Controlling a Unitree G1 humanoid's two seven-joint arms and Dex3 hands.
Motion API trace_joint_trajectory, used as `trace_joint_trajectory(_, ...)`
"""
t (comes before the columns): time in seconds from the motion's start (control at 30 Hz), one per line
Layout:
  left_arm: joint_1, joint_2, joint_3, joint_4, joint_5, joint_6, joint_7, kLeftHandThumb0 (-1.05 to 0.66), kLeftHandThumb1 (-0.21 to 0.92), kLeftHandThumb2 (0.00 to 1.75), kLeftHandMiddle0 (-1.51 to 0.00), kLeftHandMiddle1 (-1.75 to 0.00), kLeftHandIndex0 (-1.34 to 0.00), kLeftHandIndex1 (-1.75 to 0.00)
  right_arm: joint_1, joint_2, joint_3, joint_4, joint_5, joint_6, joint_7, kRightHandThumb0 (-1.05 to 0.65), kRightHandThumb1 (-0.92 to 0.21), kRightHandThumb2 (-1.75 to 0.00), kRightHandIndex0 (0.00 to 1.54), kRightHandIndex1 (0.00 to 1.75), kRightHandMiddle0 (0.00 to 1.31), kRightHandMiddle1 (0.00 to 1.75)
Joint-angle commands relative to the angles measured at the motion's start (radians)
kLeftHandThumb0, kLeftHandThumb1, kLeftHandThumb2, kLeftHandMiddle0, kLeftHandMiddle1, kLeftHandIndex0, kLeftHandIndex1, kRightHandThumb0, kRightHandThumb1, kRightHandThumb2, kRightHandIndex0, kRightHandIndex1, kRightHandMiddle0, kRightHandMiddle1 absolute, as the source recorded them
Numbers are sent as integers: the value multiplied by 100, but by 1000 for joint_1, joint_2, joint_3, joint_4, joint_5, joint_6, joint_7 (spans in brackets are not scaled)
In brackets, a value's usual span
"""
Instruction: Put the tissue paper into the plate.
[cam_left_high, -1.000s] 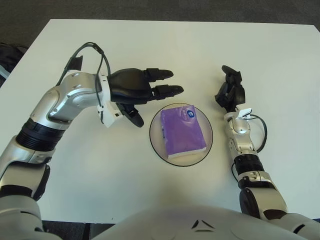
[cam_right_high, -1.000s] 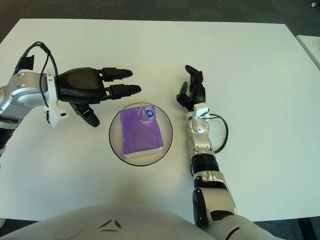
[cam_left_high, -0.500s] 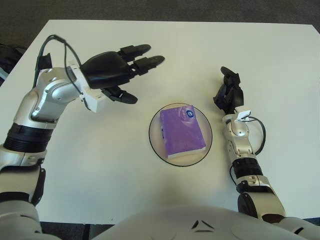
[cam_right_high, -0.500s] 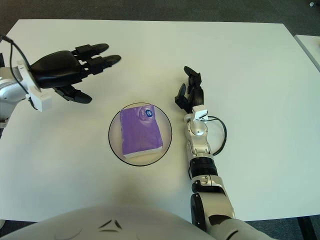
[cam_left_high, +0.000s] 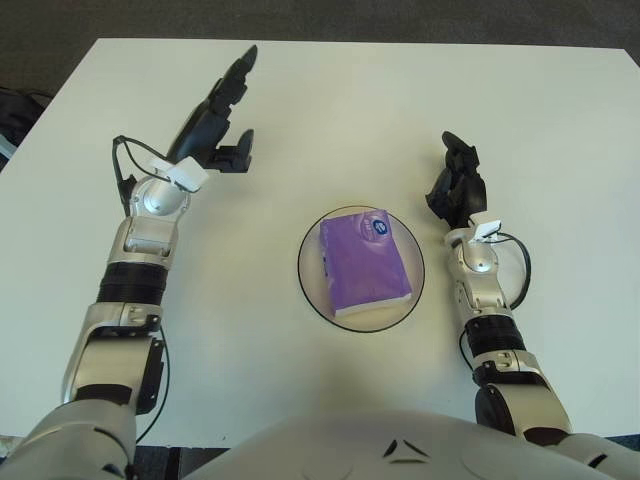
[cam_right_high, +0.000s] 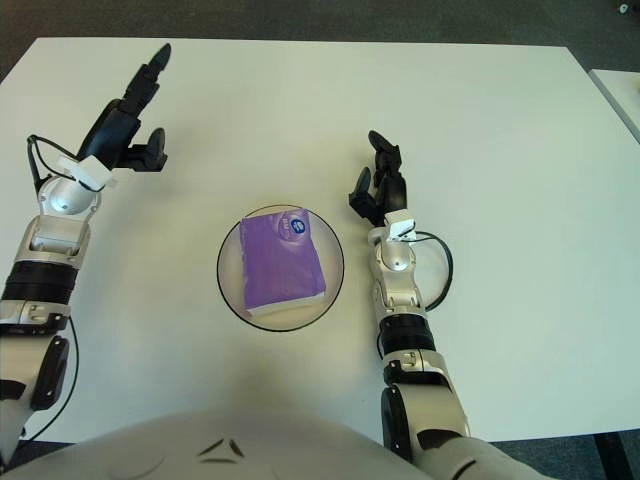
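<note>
I see the purple tissue pack (cam_left_high: 365, 265) lying flat inside the plate (cam_left_high: 310, 285), centre of the white bench (cam_left_high: 330, 110). Left robot hand (cam_left_high: 215, 125) is released, fingers extended, well apart from plate. Right robot hand (cam_left_high: 458, 185) relaxed, empty, near plate's right side.

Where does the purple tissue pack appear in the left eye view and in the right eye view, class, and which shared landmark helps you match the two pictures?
Left eye view: the tissue pack lies right of centre, inside the plate.
Right eye view: the tissue pack lies left of centre, inside the plate.
Shared landmark: the right robot hand stands on the table just right of the plate in both views.
</note>
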Motion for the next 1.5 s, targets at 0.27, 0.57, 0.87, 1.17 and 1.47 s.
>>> trace_joint_trajectory(0.27, 212, -165, 37, -141, -119, 201, 82, -104, 92, 125, -2, 0, -4, -5, 165, 21, -2, 94, 19, 124, 24, -72, -92, -98, 27, 1, 0, 50)
trace_joint_trajectory(0.57, 189, -231, 69, 2, -153, 208, 121, -96, 92, 122, -2, 0, 0, -19, 174, 16, 0, 73, 12, 138, 25, -73, -92, -98, 28, 1, 0, 52)
trace_joint_trajectory(0.87, 218, -268, 76, 55, -160, 163, 141, -91, 92, 120, -4, -1, 0, -21, 175, 13, 0, 67, 11, 152, 25, -73, -92, -98, 27, 0, 0, 50)
trace_joint_trajectory(1.17, 255, -283, 68, 59, -140, 173, 168, -88, 92, 118, -7, -2, 0, -26, 180, 13, 1, 57, 10, 160, 24, -73, -92, -98, 27, 0, 0, 51)
trace_joint_trajectory(1.47, 280, -292, 57, 40, -122, 218, 191, -87, 92, 116, -9, -2, 0, -32, 182, 15, 2, 51, 10, 161, 25, -73, -92, -98, 27, 0, 0, 51)
